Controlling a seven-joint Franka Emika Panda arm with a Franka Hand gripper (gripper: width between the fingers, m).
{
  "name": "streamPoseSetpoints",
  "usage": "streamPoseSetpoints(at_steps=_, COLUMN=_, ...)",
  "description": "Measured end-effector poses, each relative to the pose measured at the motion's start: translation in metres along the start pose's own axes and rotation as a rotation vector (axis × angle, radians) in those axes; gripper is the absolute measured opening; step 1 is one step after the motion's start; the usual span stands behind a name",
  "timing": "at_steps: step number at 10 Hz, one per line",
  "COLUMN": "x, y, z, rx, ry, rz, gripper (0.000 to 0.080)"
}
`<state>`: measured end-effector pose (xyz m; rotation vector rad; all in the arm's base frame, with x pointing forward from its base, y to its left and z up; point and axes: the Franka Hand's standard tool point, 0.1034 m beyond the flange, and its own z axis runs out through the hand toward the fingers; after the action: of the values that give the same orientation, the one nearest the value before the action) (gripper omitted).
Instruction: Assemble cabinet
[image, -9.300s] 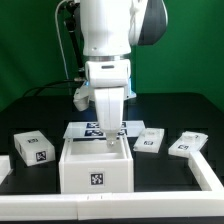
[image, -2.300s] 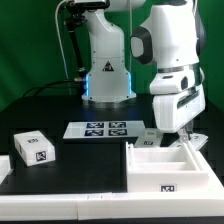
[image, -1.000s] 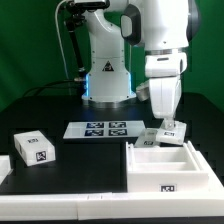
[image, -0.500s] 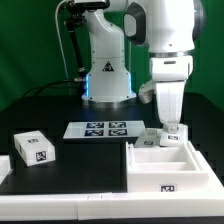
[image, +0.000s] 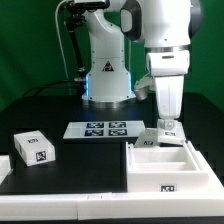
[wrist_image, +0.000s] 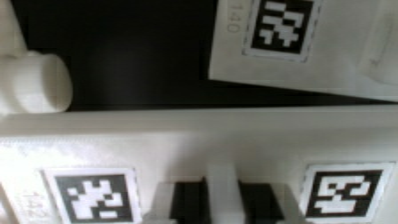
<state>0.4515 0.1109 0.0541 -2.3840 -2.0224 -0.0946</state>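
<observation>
The cabinet box (image: 165, 172), white with a tag on its front, stands open-topped at the exterior view's lower right. My gripper (image: 167, 123) hangs just behind its far wall, over a small white tagged block (image: 150, 139). In the wrist view my gripper (wrist_image: 222, 200) shows two dark fingers (wrist_image: 187, 202) close together with only a thin pale strip between them, above a white part carrying two tags (wrist_image: 196, 150). I see a pale part held. Another tagged white piece (wrist_image: 294, 40) lies beyond it. A second tagged block (image: 33, 147) lies at the exterior view's left.
The marker board (image: 103, 130) lies flat in front of the robot base (image: 108, 85). A white piece (image: 4, 165) shows at the exterior view's left edge. A white rail (image: 60, 208) runs along the front. A rounded white thing (wrist_image: 27, 82) sits on the dark table.
The cabinet box went from the middle to the exterior view's lower right. In the last second my gripper shifted slightly toward the exterior view's right and rose a little behind the box.
</observation>
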Motion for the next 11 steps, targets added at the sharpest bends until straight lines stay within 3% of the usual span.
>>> streamPoseSetpoints(at_steps=11, x=0.0032, y=0.0046, z=0.0046, rx=0.003, ry=0.004, rz=0.013, gripper=0.0070)
